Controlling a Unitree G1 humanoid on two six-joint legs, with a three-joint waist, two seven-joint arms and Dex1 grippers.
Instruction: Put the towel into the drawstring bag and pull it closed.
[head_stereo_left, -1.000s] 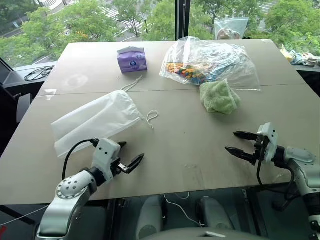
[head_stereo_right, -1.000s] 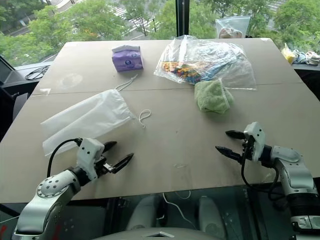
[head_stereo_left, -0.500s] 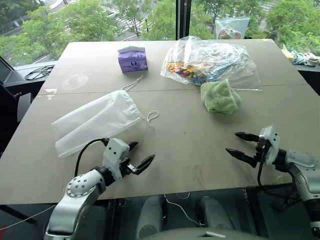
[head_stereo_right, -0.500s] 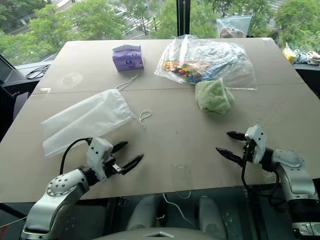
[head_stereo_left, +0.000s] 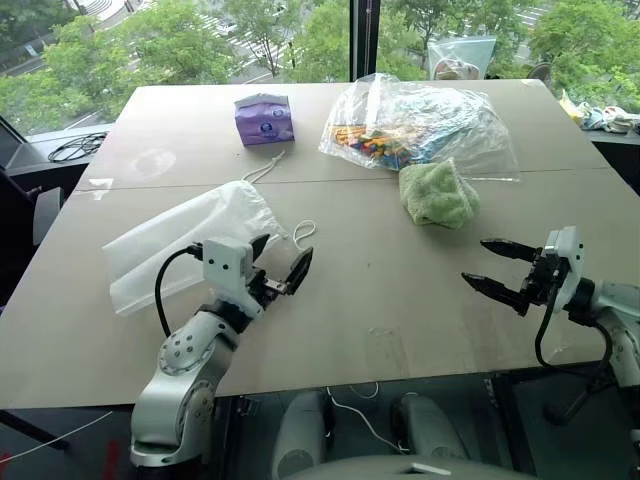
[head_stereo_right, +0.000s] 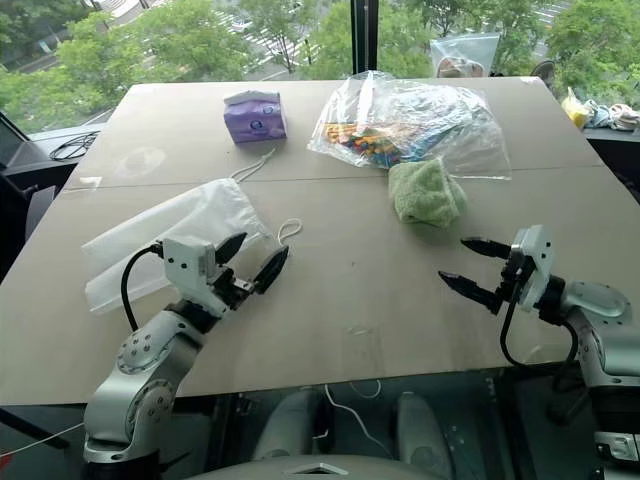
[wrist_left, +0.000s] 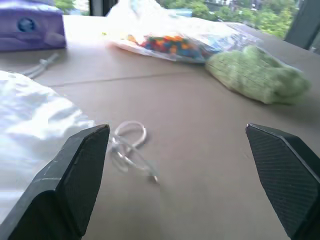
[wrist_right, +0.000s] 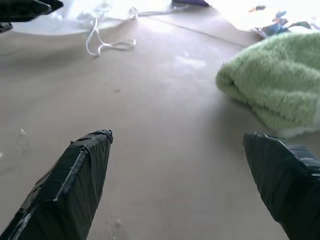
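On the near left of the table, the left gripper (head_stereo_left: 277, 262) hangs with its jaws spread wide and nothing between them, its fingertips right over the gathered mouth of the drawstring bag (head_stereo_left: 185, 243). That white pouch lies flat and slack, its mouth facing right, one cord (head_stereo_left: 304, 236) looped on the bare tabletop just beyond the fingers and another trailing off toward the purple tissue pack (head_stereo_left: 265, 118) at the far side. Across on the near right, the right gripper (head_stereo_left: 507, 271) is just as wide and just as empty, pointing inward to the left. The green towel (head_stereo_left: 438, 193) sits crumpled farther back from it, touching the edge of the clear plastic bag (head_stereo_left: 420, 120) of colourful bits.

So nothing is picked up yet: this looks like the opening reach, each arm lining up on its own target. Next, I'd say, the right needs to go forward and pinch the towel clear of the plastic, while the left catches one thin layer at the pouch's mouth and lifts it open. That flimsy fabric could easily come up doubled.
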